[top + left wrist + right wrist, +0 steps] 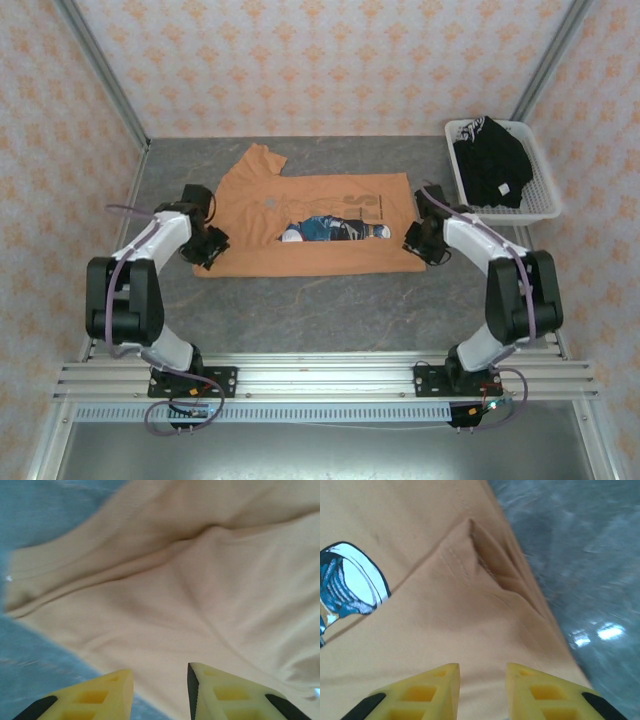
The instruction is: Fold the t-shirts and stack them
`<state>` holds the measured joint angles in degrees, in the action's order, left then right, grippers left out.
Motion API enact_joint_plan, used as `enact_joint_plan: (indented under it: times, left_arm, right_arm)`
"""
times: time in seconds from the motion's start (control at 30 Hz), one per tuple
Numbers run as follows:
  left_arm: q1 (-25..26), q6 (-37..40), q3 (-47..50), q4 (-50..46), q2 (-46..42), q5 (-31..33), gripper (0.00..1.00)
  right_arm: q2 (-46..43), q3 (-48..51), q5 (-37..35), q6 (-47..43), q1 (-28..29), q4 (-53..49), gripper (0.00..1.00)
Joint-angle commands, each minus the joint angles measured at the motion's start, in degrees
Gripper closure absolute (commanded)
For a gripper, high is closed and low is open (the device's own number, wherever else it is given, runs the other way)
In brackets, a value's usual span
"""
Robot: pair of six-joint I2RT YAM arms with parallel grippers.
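Note:
An orange t-shirt [320,258] lies partly folded across the middle of the table, its blue-and-white print [332,230] showing in a gap between folds. My left gripper [215,245] hovers at the shirt's left edge. In the left wrist view its jaws [160,672] stand apart over the orange cloth [200,590], with nothing pinched. My right gripper [418,240] is at the shirt's right edge. Its jaws [482,669] are also apart above the cloth [445,605], near a folded corner and a bit of print [345,585]. Black t-shirts [492,165] lie bunched in the basket.
A white slatted basket [540,205] stands at the back right corner of the grey table [320,310]. Patterned walls with metal posts close in the back and sides. An aluminium rail [320,375] carries both arm bases at the near edge.

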<state>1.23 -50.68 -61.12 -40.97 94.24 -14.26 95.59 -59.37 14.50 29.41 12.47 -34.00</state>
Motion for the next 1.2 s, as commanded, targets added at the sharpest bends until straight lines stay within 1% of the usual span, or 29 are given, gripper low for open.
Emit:
enact_joint_plan:
  times: [0.0,0.13,0.3,0.43,0.6,0.7,0.83,0.93,1.03,1.1,1.17]
  left_arm:
    - [1.7,-2.3,-0.4,2.6,3.7,0.9,0.68]
    - [2.1,-2.6,3.5,1.4,4.4,5.0,0.69]
    - [2.1,-2.0,10.8,-1.3,0.4,7.5,0.69]
    - [2.1,-1.9,16.8,-2.4,-4.8,7.6,0.69]
    - [2.1,-2.0,21.9,-5.3,-10.3,7.0,0.68]
    - [2.2,-2.5,25.1,-6.9,-13.3,6.8,0.68]
    - [2.3,-3.5,27.8,-9.5,-17.6,7.0,0.68]
    - [2.3,-3.4,26.0,-12.4,-20.4,7.9,0.66]
    - [2.4,-2.9,18.4,-14.8,-21.6,8.8,0.62]
    - [2.4,-2.0,11.1,-14.0,-19.6,9.2,0.6]
    - [2.4,-0.4,2.9,-12.6,-14.1,8.9,0.58]
  right_arm:
    - [4.3,-1.7,0.2,1.5,1.2,1.5,0.71]
    - [7.6,-1.3,-2.4,3.3,1.5,-3.1,0.72]
    - [3.7,4.3,-4.7,5.1,3.4,-8.7,0.71]
    - [-0.8,10.7,-3.1,8.0,5.3,-11.6,0.71]
    - [-6.5,16.2,-3.1,11.0,7.6,-15.2,0.7]
    - [-8.8,17.5,-1.4,12.1,8.1,-16.1,0.68]
    - [-9.4,17.7,0.5,12.8,9.0,-17.9,0.68]
    - [-12.5,17.5,1.3,14.0,9.2,-18.7,0.68]
    - [-15.8,12.9,-3.0,13.5,9.3,-20.6,0.64]
    - [-17.3,9.1,-6.3,11.9,9.2,-18.9,0.57]
    - [-16.6,5.5,-7.1,9.8,8.5,-15.7,0.52]
